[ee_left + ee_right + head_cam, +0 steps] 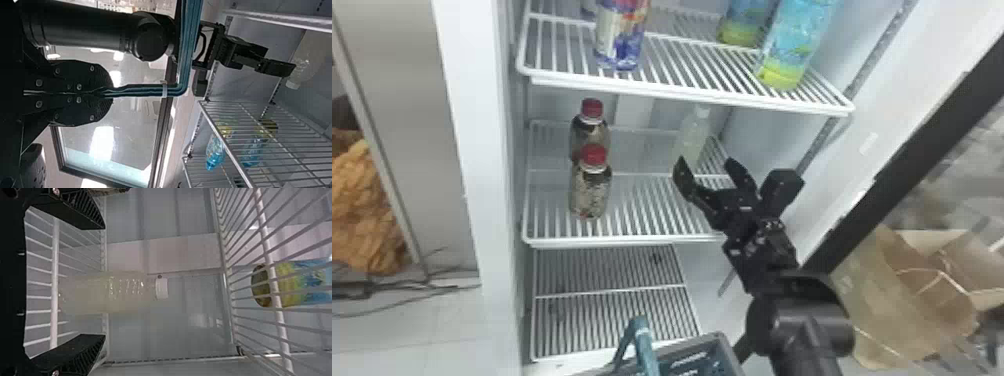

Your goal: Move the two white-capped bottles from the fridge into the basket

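In the head view my right gripper (706,164) stands open at the middle shelf, a little in front of a pale bottle (693,131) with a white cap. The bottle is upright towards the shelf's back right. From the right wrist view, its body (117,293) lines up between the parted fingers of the right gripper (104,282), with no visible grip. The left wrist view shows my left gripper (88,94) shut on the teal handle (141,91) of the basket. In the head view, the grey basket (721,344) is at the bottom edge, mostly cut off.
Two red-capped bottles (590,192) stand on the left of the middle shelf (652,242). Above it, the upper shelf (682,95) carries a can (622,37) and blue-green bottles (797,42). The fridge's side wall (872,85) rises right of the arm.
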Robot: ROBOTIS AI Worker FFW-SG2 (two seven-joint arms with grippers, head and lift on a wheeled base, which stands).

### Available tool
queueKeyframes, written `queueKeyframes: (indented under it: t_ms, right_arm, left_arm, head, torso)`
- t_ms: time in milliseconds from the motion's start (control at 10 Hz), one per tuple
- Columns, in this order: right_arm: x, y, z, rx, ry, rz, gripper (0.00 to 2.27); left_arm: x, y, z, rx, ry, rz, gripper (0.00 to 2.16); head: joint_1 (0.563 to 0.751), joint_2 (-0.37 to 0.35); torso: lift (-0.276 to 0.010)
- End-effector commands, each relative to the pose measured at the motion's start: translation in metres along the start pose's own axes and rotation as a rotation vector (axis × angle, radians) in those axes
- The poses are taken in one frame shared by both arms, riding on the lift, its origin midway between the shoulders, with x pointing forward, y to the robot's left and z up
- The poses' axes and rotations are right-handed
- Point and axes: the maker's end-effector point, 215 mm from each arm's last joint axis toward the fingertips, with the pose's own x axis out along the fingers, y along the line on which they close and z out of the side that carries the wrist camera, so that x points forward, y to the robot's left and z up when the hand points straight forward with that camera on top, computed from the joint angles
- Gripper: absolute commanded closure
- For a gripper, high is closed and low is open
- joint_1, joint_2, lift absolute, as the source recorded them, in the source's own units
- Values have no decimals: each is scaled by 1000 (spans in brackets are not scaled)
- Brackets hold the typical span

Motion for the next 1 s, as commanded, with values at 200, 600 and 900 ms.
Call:
queueKeyframes:
  t_ms: [200, 600, 900]
  right_arm:
    - [25, -5, 0, -18, 6, -19, 51]
    - [47, -9, -13, -11, 36, -45, 51]
    - [70, 2, -14, -28, 46, -42, 51]
  left_arm:
    - [0, 1, 2, -2, -3, 1, 1122]
    - [0, 0, 3, 0, -5, -1, 1124]
    - [2, 1, 1, -3, -3, -3, 1124]
  head:
    - [695, -350]
    - [695, -350]
    - [695, -350]
  torso:
    - [-260]
    - [-260]
    - [-260]
